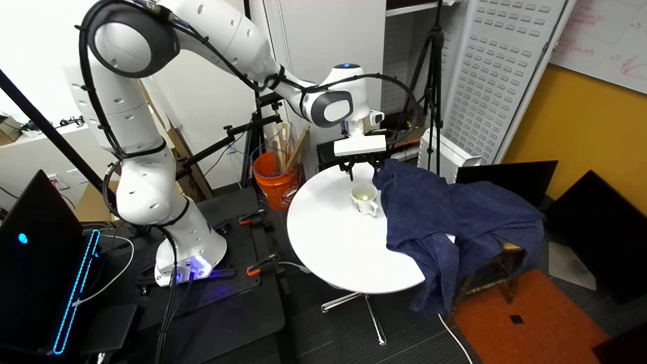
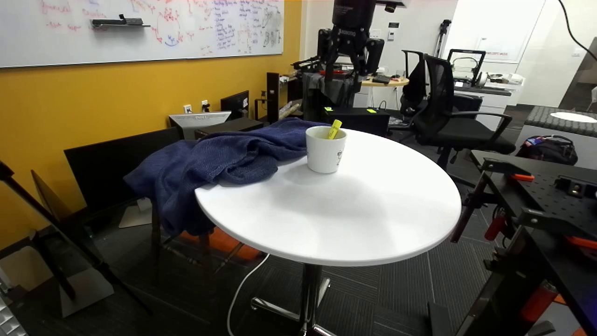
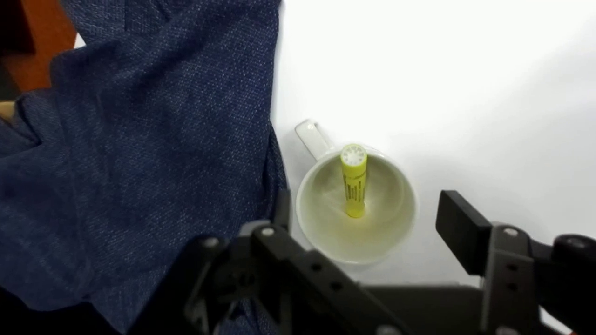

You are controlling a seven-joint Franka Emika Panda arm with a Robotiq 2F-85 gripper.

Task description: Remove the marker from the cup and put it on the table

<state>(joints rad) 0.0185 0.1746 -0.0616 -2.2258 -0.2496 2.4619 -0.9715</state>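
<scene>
The pale cup [image 1: 361,207] stands upright on the round white table [image 1: 338,242]; the cup [image 2: 322,155] and the table [image 2: 354,224] also show in an exterior view. The yellow marker [image 2: 335,129] leans inside the cup with its end above the rim. In the wrist view the marker [image 3: 355,184] stands in the cup [image 3: 389,218], whose handle points up and left. My gripper [image 3: 368,218] is open and empty, its fingers spread to either side of the cup in that view. In both exterior views the gripper [image 1: 365,173] [image 2: 343,80] hangs above the cup, apart from it.
A dark blue cloth [image 1: 429,207] covers one side of the table and hangs over its edge, close beside the cup; it also shows in the wrist view [image 3: 177,130]. An orange bucket [image 1: 275,182] stands on the floor behind the table. A black tripod [image 1: 433,96] stands behind.
</scene>
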